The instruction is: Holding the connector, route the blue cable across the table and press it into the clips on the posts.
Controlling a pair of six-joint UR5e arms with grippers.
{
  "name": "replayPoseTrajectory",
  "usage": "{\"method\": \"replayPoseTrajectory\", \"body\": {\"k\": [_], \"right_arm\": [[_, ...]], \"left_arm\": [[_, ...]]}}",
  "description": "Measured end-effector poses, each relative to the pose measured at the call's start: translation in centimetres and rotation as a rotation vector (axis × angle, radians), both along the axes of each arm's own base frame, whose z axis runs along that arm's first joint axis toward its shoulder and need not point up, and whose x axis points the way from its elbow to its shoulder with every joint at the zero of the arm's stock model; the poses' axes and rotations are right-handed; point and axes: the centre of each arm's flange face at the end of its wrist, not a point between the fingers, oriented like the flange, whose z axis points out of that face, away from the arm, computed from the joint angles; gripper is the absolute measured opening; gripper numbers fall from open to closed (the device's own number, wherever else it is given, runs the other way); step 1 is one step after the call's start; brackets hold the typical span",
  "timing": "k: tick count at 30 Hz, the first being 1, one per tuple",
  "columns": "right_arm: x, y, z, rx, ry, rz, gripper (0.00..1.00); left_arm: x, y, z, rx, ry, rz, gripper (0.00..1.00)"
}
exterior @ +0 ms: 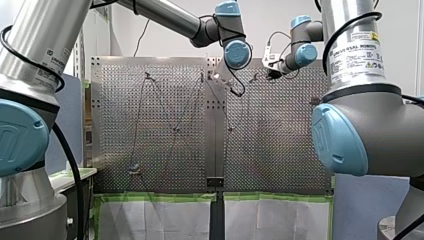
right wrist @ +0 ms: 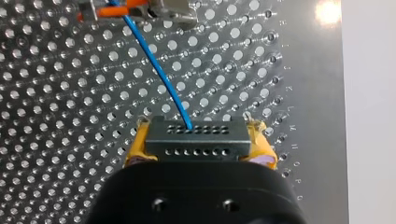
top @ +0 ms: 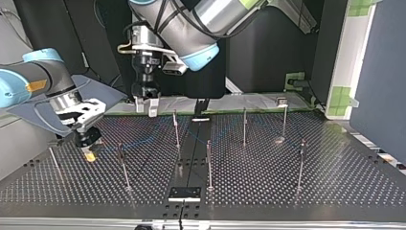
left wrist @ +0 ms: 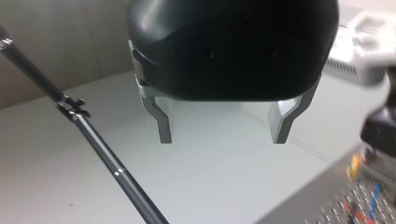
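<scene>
Steel, perforated and dark grey, the table (top: pixel 287 187) fills the lower half of the top view, with thin upright metal posts (top: pixel 208 163) scattered across it. My left arm's black gripper with bare metal fingers (left wrist: pixel 223 137) hangs at the upper middle of that view, over the pale sheet (top: pixel 253 101) beyond the table's far edge. Its fingers stand wide apart with nothing between them. My right arm's gripper with yellow pads (top: pixel 89 152) sits low at the left of the top view, clamped on the small grey rectangular connector (right wrist: pixel 196 140), so I take it as the arm that routes. From the connector's face the thin blue cable (right wrist: pixel 154 65) runs ahead of this gripper, over the holes, to an orange-and-metal fitting (right wrist: pixel 135 9) whose nature I cannot tell. The nearest post (top: pixel 123 165) stands just beside the right gripper, toward the frame's middle. I judge the cable must be drawn that way and pressed into whatever clip that post carries.
</scene>
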Motion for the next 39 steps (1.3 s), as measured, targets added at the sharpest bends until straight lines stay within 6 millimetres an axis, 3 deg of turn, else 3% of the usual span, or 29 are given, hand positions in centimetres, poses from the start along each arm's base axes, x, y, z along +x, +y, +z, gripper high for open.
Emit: {"method": "replayPoseTrajectory", "body": {"k": [15, 30, 34, 39], "right_arm": [[-0.2, -0.1, 0.0, 0.002, 0.002, -0.003, 0.00], [-0.7, -0.3, 0.0, 0.005, 0.003, -0.012, 0.00], [-0.5, -0.2, -0.1, 0.006, 0.003, -0.009, 0.00], [-0.2, 0.0, 0.0, 0.007, 0.003, -0.004, 0.00]], "left_arm": [[-8.7, 1.0, 2.2, -0.239, -0.026, -0.039, 1.00], [-16.3, 2.5, 2.6, -0.391, -0.031, -0.094, 1.00], [-16.8, 2.6, 1.9, -0.396, -0.036, -0.113, 1.00], [-15.2, 2.6, -1.0, -0.363, -0.037, -0.110, 1.00]]}}
